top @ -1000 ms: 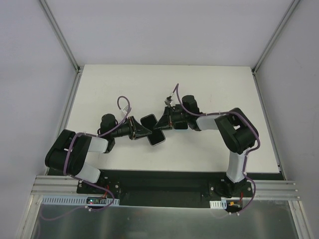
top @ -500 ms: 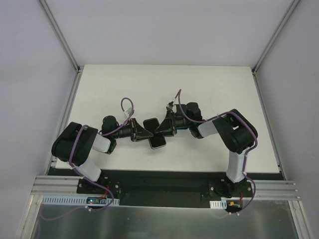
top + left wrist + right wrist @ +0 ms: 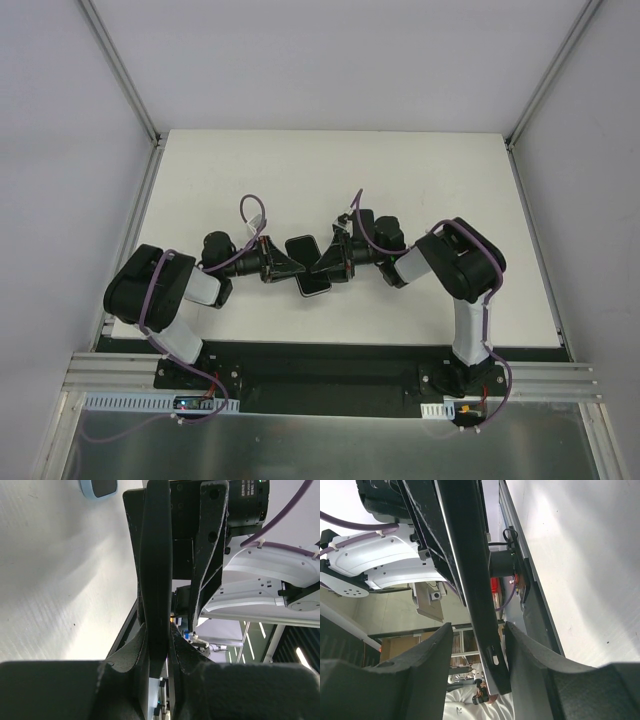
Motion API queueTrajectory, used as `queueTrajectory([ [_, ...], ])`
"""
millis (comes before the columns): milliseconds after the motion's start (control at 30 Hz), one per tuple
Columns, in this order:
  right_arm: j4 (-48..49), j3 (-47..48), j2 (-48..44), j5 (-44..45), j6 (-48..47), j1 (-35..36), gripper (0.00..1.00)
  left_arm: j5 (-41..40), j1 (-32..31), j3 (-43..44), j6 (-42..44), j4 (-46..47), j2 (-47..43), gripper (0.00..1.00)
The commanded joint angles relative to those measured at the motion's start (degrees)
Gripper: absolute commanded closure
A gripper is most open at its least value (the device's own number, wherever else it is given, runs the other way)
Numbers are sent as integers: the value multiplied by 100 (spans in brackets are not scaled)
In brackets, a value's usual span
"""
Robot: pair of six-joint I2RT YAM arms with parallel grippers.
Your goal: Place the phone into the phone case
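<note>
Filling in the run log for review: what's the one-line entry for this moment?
left gripper: shut on thin black slab | right gripper: around black slab with side button, part open | blue-rimmed item: on table

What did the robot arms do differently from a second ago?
The right arm tucked its elbow in toward the middle, and the right pincer slid a little toward the near side. The left arm swung its elbow away from the near side. Nothing was grabbed or dropped: the left pincer still clamps the black slab, the right one sits part open around the same slab, meeting in the middle.
</note>
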Motion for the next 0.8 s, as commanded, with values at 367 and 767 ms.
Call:
queueTrajectory([
  [367,1606,-181,-335,-297,-39,212,57,-181,345,109,-177,874,312,97],
  [767,1606,-155,-397,-209,14,309,67,-190,432,21,-475,1375,681,93],
])
